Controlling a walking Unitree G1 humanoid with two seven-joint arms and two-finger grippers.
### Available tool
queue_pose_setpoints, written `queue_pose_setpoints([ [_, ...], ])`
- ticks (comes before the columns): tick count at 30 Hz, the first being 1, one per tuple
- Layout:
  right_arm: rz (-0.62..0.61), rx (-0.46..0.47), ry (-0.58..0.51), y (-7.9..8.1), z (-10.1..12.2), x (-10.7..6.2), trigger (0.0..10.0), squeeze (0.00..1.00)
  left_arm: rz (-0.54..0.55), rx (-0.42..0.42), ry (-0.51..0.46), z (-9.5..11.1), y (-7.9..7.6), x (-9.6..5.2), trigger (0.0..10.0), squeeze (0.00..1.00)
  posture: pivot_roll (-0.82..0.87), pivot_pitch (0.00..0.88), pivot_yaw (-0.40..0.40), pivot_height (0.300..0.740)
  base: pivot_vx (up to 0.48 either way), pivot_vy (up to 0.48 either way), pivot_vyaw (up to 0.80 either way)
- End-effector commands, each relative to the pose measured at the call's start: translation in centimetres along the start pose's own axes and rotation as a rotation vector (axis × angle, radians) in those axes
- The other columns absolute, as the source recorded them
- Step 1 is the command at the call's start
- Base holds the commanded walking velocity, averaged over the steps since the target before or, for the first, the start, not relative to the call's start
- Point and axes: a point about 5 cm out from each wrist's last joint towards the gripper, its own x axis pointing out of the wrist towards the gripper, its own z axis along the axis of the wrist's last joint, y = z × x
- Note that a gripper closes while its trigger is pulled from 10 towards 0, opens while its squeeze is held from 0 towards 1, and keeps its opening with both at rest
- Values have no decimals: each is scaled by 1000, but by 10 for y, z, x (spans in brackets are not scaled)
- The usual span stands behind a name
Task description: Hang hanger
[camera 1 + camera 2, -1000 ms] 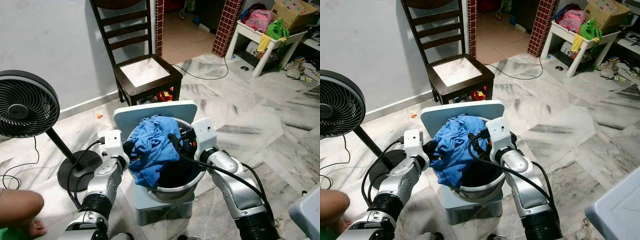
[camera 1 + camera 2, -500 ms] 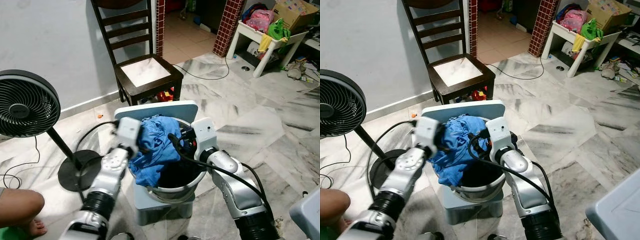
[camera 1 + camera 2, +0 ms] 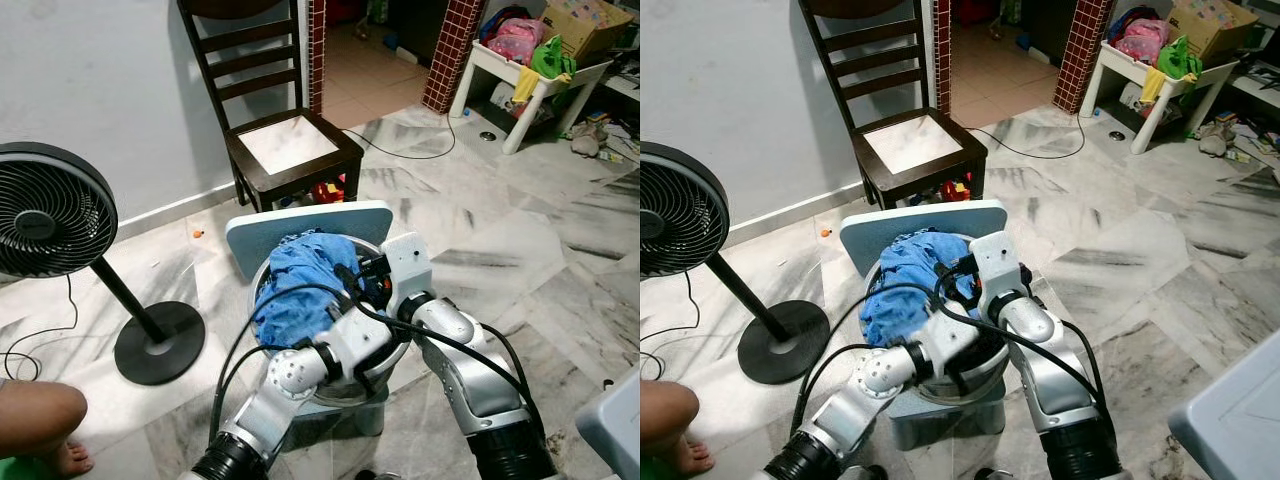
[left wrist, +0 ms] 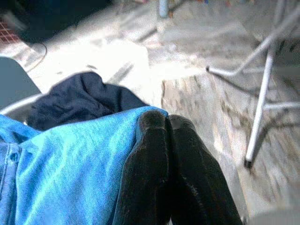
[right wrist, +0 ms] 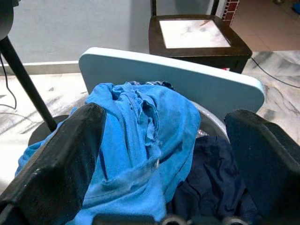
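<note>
A round metal basin (image 3: 385,372) holding a crumpled blue shirt (image 3: 295,285) and a dark navy garment (image 5: 213,185) was seen on a pale blue plastic stool (image 3: 300,222), whose flat top panel stood tilted behind the basin. The left claw (image 4: 166,129) was clenched, its two black fingers pressed together; in the left wrist view their tips lay against the edge of the blue shirt, but it could not be told whether any cloth was pinched between them. In the head views the left arm was bent across the front of the basin, close above its rim. The right claw (image 5: 164,145) was released, its two black fingers (image 5: 61,164) spread wide on either side of the laundry, above the basin and facing the stool panel. The right arm was reached in from the basin's right side, with black cables looped over the rim.

No hanger could be made out among the clothes.

A dark wooden ladder-back chair (image 3: 285,140) stood beyond the stool on the marble floor (image 3: 520,230). A black pedestal fan (image 3: 50,215) stood to the left, and a person's bare knee and foot (image 3: 40,425) were seen at the lower left. A white side counter (image 3: 525,75) piled with bright clothes was seen at the upper right.
</note>
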Motion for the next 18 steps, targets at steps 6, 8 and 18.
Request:
queue_pose_setpoints([
  [6,-7,-7,-1,-2,0,2,10000,0,137,91,84,-10,22,-20,10000,0,25,103,6,740,0,0,0],
  [8,-7,-6,-2,-2,0,3,10000,0,238,120,50,-4,36,-28,10000,67,31,100,7,740,0,0,0],
  [18,10,-3,-15,3,3,9,10000,0,575,-95,-146,28,69,-57,10000,1000,61,84,0,740,0,0,0],
])
